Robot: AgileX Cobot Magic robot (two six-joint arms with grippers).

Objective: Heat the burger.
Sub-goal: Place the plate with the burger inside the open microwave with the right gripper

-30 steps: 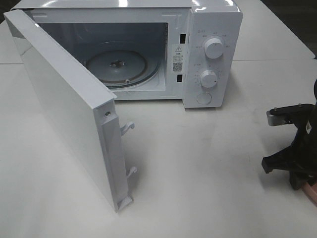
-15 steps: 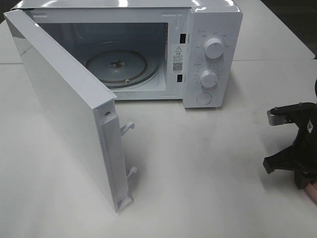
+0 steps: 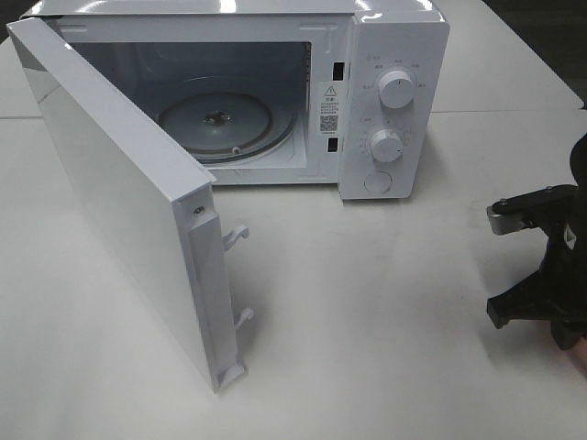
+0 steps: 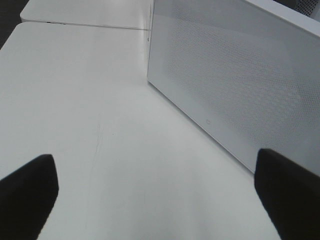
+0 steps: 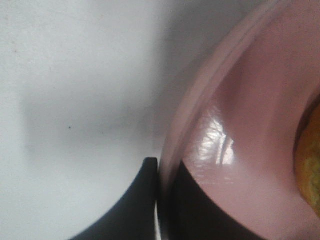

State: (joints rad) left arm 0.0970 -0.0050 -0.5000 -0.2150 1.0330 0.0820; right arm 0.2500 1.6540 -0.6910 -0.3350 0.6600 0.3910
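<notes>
On pink plate (image 5: 250, 125): yellowish edge, maybe burger (image 5: 311, 167) | microwave (image 3: 399, 50): glass turntable (image 3: 215, 119)

White table (image 3: 385, 302): open-doored microwave (image 3: 404, 55) at back; pink plate (image 5: 250, 125) right edge.

Left hand (image 4: 157, 187) wide, right hand (image 5: 159, 200) closed.

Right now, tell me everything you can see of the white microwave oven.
The boxy white microwave oven stands on the pale table, its door swung wide open on its left hinge. Inside, a round glass turntable lies bare. The right-hand panel carries two round white knobs above a round button, a warning sticker beside it. Two white latch hooks jut from the door's edge. Only the table touches it.
</notes>
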